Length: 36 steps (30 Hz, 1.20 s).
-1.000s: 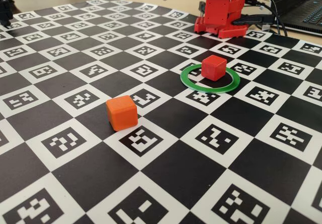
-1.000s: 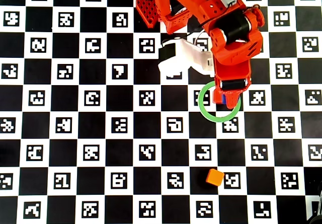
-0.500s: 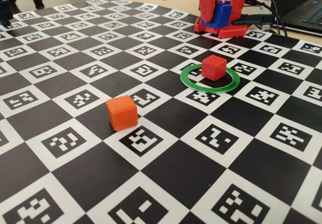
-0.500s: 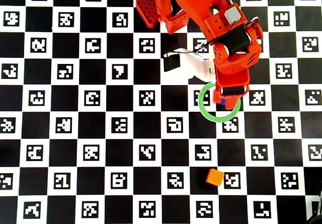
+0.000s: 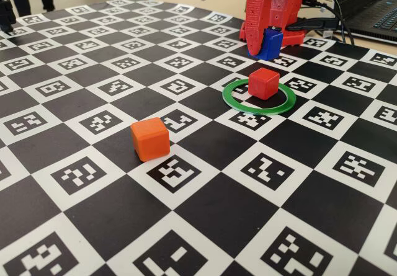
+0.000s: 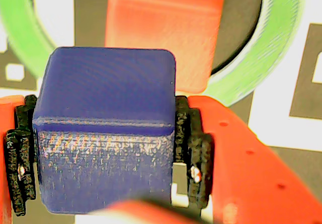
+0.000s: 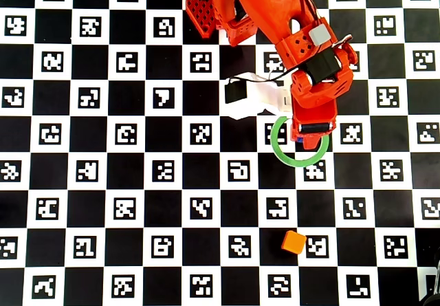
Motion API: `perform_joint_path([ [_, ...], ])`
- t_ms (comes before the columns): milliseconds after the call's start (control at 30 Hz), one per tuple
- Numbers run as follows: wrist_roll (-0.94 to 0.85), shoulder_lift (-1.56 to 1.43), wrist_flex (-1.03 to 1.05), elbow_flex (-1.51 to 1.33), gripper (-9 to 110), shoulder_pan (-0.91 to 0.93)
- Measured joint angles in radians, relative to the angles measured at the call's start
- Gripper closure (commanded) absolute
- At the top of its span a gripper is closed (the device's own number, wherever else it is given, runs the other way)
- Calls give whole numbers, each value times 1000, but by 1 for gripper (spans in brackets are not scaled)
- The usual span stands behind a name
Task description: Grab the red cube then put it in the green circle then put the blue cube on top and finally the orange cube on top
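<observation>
From where I'm standing, the red arm's gripper (image 5: pixel 268 45) is hanging in the air over the checkerboard mat (image 5: pixel 205 208), and it is clenching the blue cube (image 5: pixel 271 43) between its two fingers. In the wrist view the blue cube (image 6: pixel 105 133) is filling the gap, with the black pads (image 6: pixel 193 153) pressing on both of its sides. The cube is sitting clear above the board, not touching anything below it.

Under and a little in front of it in the fixed view, the red cube (image 5: pixel 263 82) is resting inside the green circle (image 5: pixel 248 103), toward the ring's back part. In the wrist view the red cube (image 6: pixel 166 30) is showing just past the blue one, with the green circle (image 6: pixel 279 38) curving round it.

From overhead the gripper (image 7: pixel 311 135) is covering the upper right part of the green circle (image 7: pixel 278 144), hiding the red cube.

The orange cube (image 5: pixel 150 139) is lying well apart, nearer the fixed camera and to the left; overhead the orange cube (image 7: pixel 294 241) is sitting below the ring.
</observation>
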<state>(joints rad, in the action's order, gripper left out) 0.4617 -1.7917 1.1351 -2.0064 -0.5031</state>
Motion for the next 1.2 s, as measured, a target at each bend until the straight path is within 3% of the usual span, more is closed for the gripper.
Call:
perform_joint_path([
  [1200,0,17,-109,-114,95,-25],
])
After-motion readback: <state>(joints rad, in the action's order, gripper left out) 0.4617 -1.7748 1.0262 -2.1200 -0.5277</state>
